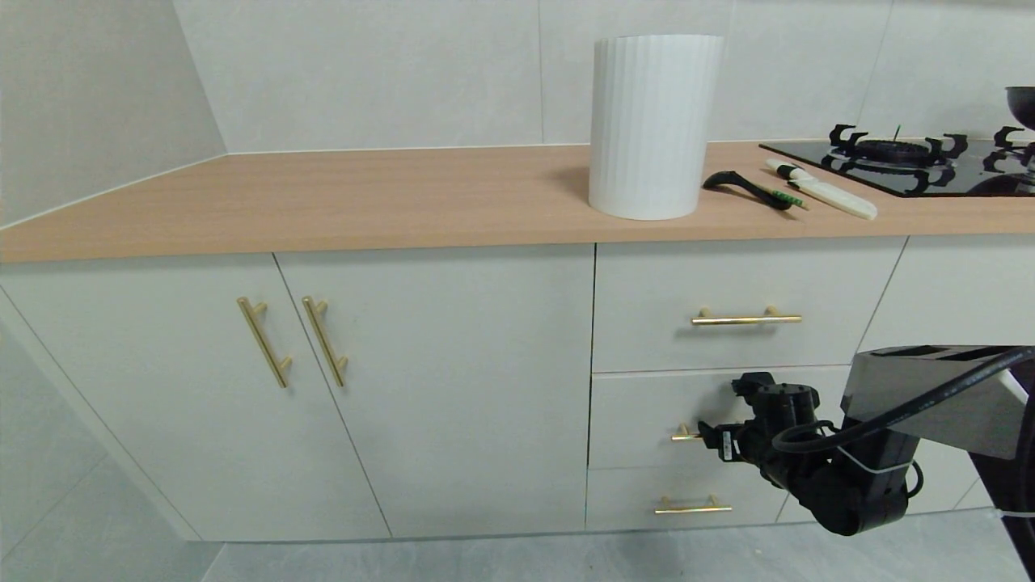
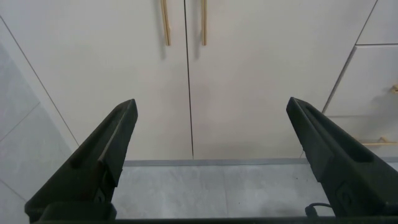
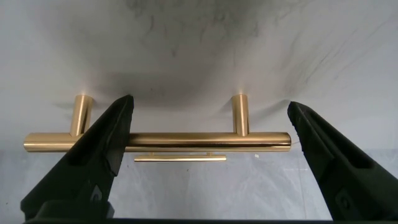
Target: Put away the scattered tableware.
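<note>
On the wooden countertop (image 1: 364, 194) a black utensil (image 1: 748, 187), a thin green-striped stick (image 1: 784, 196) and a white utensil (image 1: 821, 190) lie beside a tall white ribbed container (image 1: 653, 125). My right gripper (image 1: 711, 436) is low down at the middle drawer's gold handle (image 1: 683, 436). In the right wrist view the right gripper (image 3: 210, 104) is open, and its fingers (image 3: 99, 155) straddle the handle bar (image 3: 161, 140) without closing on it. My left gripper (image 2: 211, 102) is open and holds nothing, near the floor facing the cabinet doors (image 2: 186, 74).
A black gas hob (image 1: 906, 162) sits at the counter's right end. The top drawer has a gold handle (image 1: 746, 319), and so does the bottom drawer (image 1: 693, 508). Two cabinet doors with slanted gold handles (image 1: 263, 341) stand to the left. Grey tiled floor (image 2: 205, 186) lies below.
</note>
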Robot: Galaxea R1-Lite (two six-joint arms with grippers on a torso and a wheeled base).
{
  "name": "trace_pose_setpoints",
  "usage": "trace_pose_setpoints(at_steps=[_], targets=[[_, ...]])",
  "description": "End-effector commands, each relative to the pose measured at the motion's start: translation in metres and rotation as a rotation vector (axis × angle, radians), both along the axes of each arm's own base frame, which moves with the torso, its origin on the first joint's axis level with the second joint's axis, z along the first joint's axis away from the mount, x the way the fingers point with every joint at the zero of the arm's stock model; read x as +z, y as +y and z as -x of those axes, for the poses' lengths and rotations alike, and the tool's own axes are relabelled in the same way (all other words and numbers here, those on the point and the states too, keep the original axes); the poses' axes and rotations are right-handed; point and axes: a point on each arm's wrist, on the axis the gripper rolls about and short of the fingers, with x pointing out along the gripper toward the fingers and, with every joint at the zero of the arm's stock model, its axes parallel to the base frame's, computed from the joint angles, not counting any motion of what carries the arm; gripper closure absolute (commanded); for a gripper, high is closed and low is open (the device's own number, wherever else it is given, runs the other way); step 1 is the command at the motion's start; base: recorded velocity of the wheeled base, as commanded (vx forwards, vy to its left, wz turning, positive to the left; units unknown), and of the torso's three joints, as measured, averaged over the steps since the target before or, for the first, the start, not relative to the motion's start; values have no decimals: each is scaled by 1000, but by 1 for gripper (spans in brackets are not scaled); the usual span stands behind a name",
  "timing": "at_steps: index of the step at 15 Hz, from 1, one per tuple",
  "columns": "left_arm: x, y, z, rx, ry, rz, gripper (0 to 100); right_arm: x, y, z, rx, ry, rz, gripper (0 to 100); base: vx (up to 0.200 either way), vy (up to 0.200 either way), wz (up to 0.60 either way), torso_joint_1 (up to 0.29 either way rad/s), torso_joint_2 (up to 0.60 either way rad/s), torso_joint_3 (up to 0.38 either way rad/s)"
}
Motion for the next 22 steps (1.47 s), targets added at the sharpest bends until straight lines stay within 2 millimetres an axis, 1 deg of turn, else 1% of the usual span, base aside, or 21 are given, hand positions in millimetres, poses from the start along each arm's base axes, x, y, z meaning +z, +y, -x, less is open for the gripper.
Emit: trace_pose_setpoints(at_steps=[1,6,10,12,15,17,18,19,20,22], targets=[[0,0,0,-1,0,0,0,-1,0,2,1,8,2,0,0,0,0,0,0,0],[0,0,0,1,0,0,0,4,-1,6,12,12,12,0,0,0,0,0,0,0],[0,0,0,1,0,0,0,16,-1,14,31,50,10,0,0,0,0,0,0,0],[0,0,0,1,0,0,0,25,0,19,42,46,6,0,0,0,0,0,0,0],[0,0,0,-1,0,0,0,48,-1,33,109,94,-1,0,0,0,0,0,0,0],[0,0,0,-1,0,0,0,75,0,48,153,117,-13,0,0,0,0,0,0,0],[0,0,0,1,0,0,0,80,1,50,161,116,-11,0,0,0,0,0,0,0],[0,0,0,1,0,0,0,99,4,58,178,96,-8,0,0,0,0,0,0,0],[0,0,0,1,0,0,0,112,9,65,199,67,-12,0,0,0,0,0,0,0],[0,0,0,1,0,0,0,134,12,70,207,-6,-24,0,0,0,0,0,0,0]])
